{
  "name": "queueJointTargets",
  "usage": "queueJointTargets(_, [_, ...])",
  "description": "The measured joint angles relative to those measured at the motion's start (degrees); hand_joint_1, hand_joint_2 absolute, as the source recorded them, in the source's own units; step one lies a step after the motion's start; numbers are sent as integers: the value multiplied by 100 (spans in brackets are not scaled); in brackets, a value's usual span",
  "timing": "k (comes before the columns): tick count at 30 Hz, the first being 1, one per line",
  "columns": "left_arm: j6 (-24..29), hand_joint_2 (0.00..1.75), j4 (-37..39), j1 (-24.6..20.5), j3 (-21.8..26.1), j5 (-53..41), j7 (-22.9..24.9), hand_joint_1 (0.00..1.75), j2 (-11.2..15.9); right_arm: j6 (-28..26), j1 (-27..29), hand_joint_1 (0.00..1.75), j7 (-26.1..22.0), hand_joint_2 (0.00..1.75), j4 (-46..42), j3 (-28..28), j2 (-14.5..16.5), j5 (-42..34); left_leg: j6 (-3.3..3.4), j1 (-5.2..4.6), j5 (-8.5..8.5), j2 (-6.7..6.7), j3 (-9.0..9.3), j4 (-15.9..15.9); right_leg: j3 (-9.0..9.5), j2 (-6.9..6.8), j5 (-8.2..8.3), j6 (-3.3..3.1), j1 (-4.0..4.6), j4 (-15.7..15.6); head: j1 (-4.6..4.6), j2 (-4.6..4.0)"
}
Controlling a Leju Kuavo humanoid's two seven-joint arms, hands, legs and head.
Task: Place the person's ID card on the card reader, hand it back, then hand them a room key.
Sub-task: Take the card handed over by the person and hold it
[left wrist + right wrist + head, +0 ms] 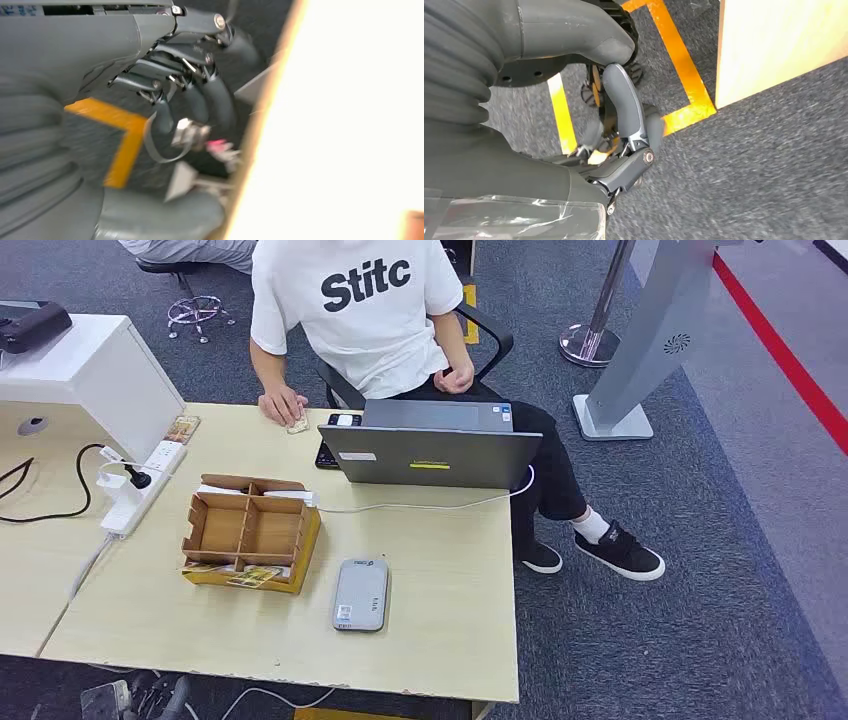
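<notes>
On the pale table (440, 590), the grey card reader (361, 594) lies lengthwise toward the laptop (432, 445), beside the wooden organizer (250, 532). Both hands (190, 100) (624, 135) hang with fingers curled in, holding nothing.

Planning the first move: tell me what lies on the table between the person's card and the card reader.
The card lies by the person's hand at the far edge. Only the white laptop cable runs between it and the grey card reader, so carry it over.
</notes>
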Motion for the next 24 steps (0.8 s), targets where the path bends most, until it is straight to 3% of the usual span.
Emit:
queueJointTargets(8, [135,175,-1008,228,279,129,-491,0,-368,155,-27,0,-396,175,-57,-233,33,633,0,5,1,-8,-14,3,-10,-4,0,0,1,0,3,0])
queueJointTargets(19, [30,175,-1674,-243,1816,459,-1178,0,-771,341,-114,0,-884,175,-75,-508,48,1705,0,2,3,-17,-11,3,-6,-13,0,0,1,0,3,0])
queueJointTargets(24, [257,175,-2291,-219,1983,516,-1575,0,-922,393,-136,0,-1046,175,-80,-656,48,2086,1,1,3,-19,-13,3,-6,-14,0,0,1,0,3,0])
